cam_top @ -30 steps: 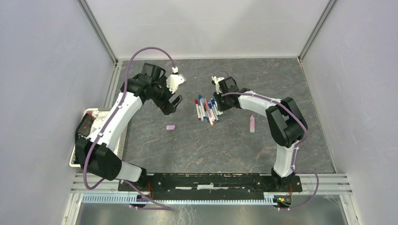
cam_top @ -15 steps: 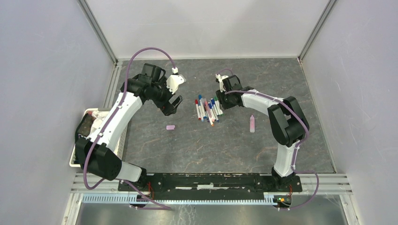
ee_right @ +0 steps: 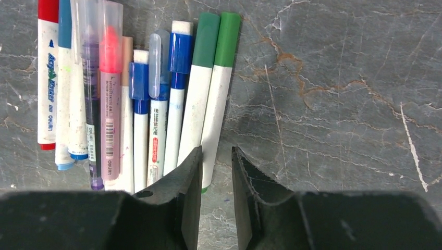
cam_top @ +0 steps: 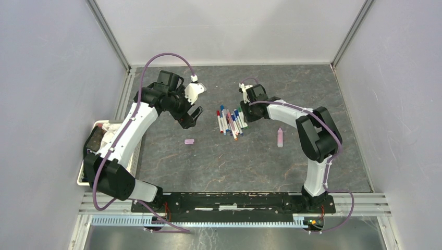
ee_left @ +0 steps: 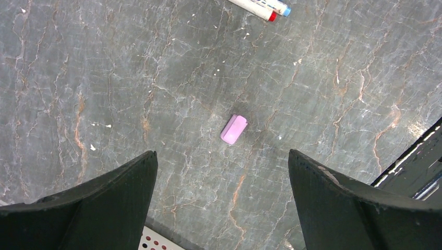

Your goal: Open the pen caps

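Note:
Several pens [cam_top: 229,121] lie side by side in a bunch at mid-table, white barrels with red, blue and green caps [ee_right: 216,39]. My right gripper [cam_top: 245,117] is low at the bunch's right edge. In the right wrist view its jaws [ee_right: 216,148] stand a narrow gap apart, with the bottom end of the rightmost green-capped pen [ee_right: 218,104] at the gap beside the left finger. A loose pink cap [cam_top: 189,141] lies on the table, and it shows in the left wrist view [ee_left: 234,129]. My left gripper [cam_top: 191,115] hangs wide open and empty above it [ee_left: 221,152].
A thicker pink pen [cam_top: 280,137] lies alone to the right of the bunch. A white basket [cam_top: 89,139] with items stands at the table's left edge. Grey walls enclose the table on three sides.
My right wrist has shifted slightly to the right beside the pens. The left arm, the pens and the pink cap have not moved.

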`<state>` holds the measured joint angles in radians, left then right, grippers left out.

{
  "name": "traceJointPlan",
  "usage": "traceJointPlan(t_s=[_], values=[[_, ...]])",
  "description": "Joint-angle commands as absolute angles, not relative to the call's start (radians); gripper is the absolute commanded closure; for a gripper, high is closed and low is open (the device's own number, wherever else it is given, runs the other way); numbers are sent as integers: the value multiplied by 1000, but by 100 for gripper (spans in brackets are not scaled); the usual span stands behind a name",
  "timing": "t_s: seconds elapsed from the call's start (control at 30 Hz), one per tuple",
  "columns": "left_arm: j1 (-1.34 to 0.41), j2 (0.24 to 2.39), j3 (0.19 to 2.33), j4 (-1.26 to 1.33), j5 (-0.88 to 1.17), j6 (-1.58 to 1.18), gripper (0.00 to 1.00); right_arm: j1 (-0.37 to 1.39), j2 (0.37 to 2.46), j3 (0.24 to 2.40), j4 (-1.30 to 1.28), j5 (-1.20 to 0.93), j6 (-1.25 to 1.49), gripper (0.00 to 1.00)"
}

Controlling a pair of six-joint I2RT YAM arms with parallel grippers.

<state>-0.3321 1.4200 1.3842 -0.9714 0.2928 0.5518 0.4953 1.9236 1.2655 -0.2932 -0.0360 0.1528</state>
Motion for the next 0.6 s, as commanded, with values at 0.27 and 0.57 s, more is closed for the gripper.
traceJointPlan(t_s=[0.27,0.57], values=[[-331,1391,1406,-976,325,511,0,548,1972,1304,-317,154,141,65],[-331,1388,1394,-976,337,515,0,517,1918,1254,-287,142,142,93]])
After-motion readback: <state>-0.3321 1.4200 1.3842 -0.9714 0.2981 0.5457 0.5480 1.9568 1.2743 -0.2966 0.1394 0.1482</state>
